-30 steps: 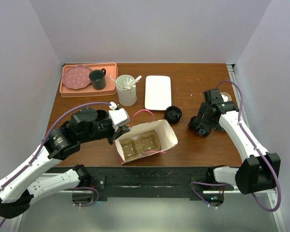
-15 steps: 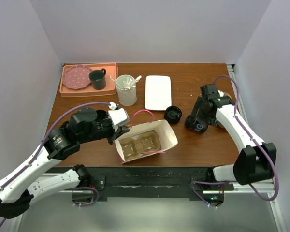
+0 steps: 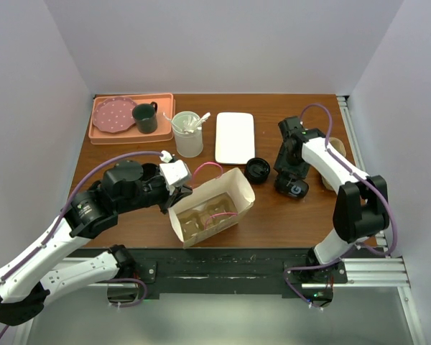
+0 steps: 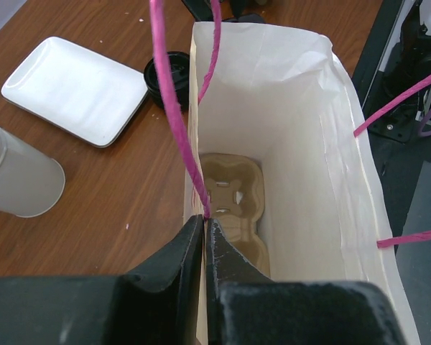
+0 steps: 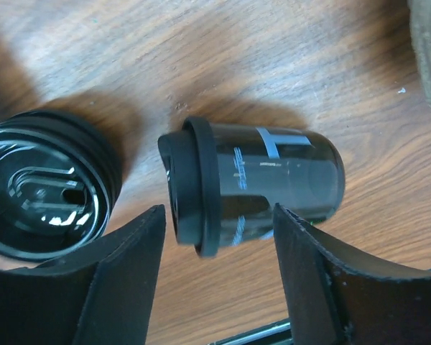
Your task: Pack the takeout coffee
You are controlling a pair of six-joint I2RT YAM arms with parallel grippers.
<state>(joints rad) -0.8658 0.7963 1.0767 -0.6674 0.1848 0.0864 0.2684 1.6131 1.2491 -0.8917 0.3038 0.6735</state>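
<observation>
Black lidded takeout coffee cup (image 5: 255, 183) lies on its side on the brown wooden table (image 3: 287, 215), right of the white paper bag (image 4: 302, 144).
The right gripper (image 5: 219, 212) hovers over the cup with jaws spread; the left gripper (image 4: 203, 219) is pinched closed on the bag's rim by its pink cord handle (image 4: 174, 108).

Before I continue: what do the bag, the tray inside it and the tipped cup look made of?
Bag: thin matte white paper, going by its creased walls. Tray: probably moulded pulp, dull tan and rough. Cup: glossy black, likely plastic or coated paper; the sheen leaves it open.
</observation>
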